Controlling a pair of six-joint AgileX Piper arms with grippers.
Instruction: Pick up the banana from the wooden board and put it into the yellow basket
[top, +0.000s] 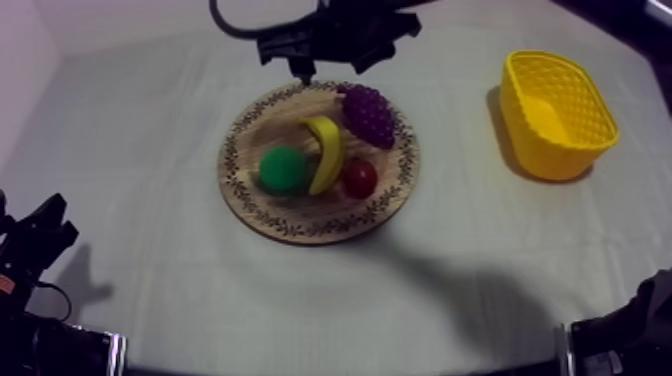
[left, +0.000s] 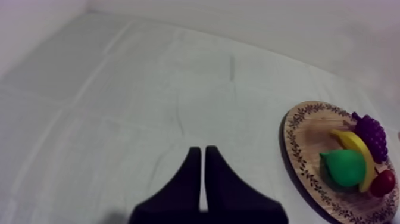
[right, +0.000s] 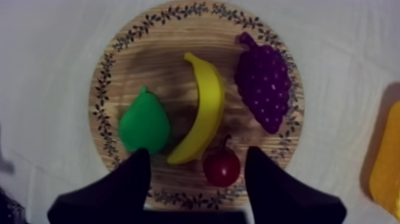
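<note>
The yellow banana (top: 325, 152) (right: 205, 116) lies curved across the middle of the round wooden board (top: 290, 215) (right: 161, 65). My right gripper (top: 303, 68) (right: 197, 154) hangs above the board's far edge, open, with its two fingers well above the banana and nothing held. The yellow basket (top: 555, 115) stands empty to the right of the board, and its edge (right: 387, 173) shows beside the board in the right wrist view. Low at the table's left side my left gripper (top: 45, 225) (left: 203, 152) rests shut on nothing. From there the banana (left: 357, 152) shows far off on the board (left: 297, 143).
On the board with the banana are a green pear (top: 283, 170) (right: 144, 124) to its left, purple grapes (top: 368, 115) (right: 265, 86) to its right, and a small red fruit (top: 359, 178) (right: 222, 167) by its end. Bare cloth lies between board and basket.
</note>
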